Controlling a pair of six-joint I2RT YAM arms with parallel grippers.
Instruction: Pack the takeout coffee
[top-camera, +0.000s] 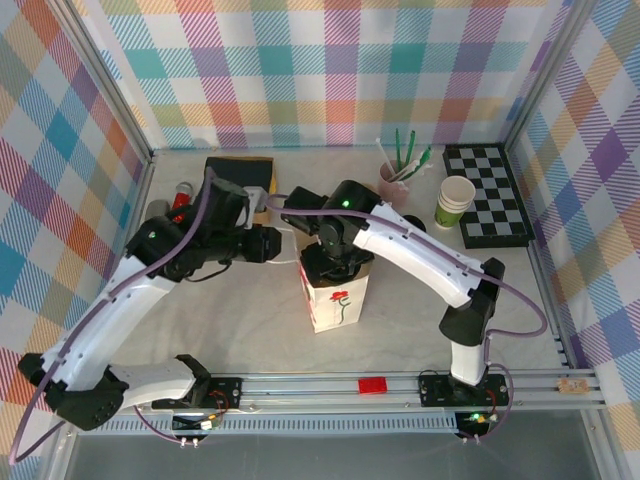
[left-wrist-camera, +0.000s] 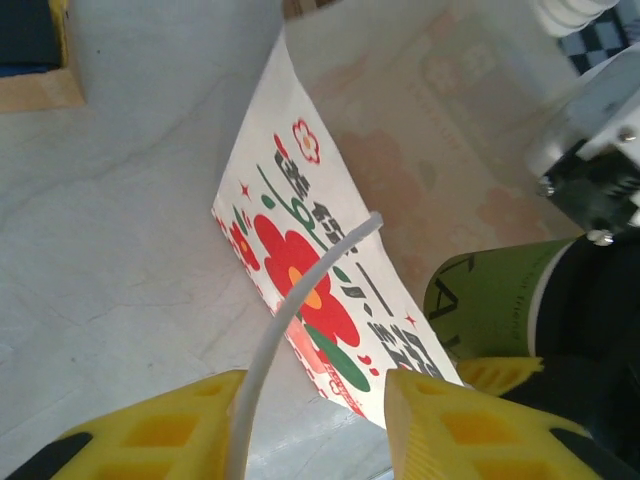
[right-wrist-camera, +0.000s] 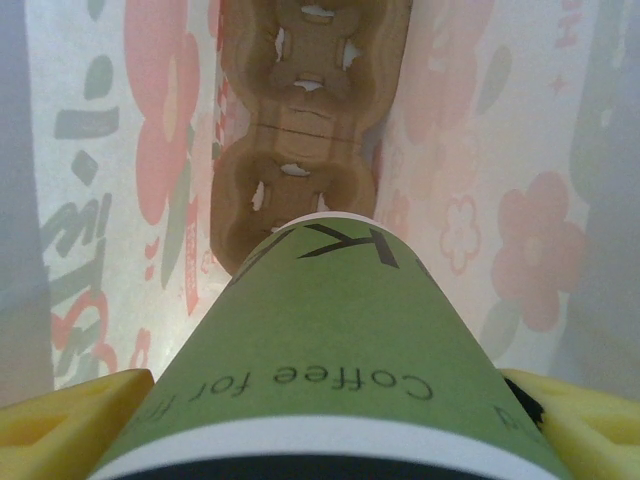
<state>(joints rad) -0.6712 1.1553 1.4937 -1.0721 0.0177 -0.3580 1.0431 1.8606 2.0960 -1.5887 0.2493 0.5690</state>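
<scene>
The takeout coffee (right-wrist-camera: 330, 340), a green cup with a black lid, is high inside the white flowered paper bag (top-camera: 335, 305). My right gripper (right-wrist-camera: 325, 420) is shut on it near the lid, one yellow finger on each side. A brown cardboard cup carrier (right-wrist-camera: 300, 130) lies on the bag's bottom well below the cup. From above, the right gripper (top-camera: 335, 262) is down in the bag's mouth. My left gripper (top-camera: 275, 243) is at the bag's left top edge. In its wrist view the jaws (left-wrist-camera: 315, 400) stand open, and the bag's white handle (left-wrist-camera: 279, 329) runs between them, against the left finger. The cup (left-wrist-camera: 490, 300) shows beside the bag wall (left-wrist-camera: 330, 290).
At the back right stand a lidless green cup (top-camera: 455, 202), a pink cup of utensils (top-camera: 397, 175) and a checkerboard (top-camera: 490, 195). A dark wood-rimmed box (top-camera: 240, 172) and cans (top-camera: 182, 192) are at the back left. A red block (top-camera: 373, 385) sits on the front rail.
</scene>
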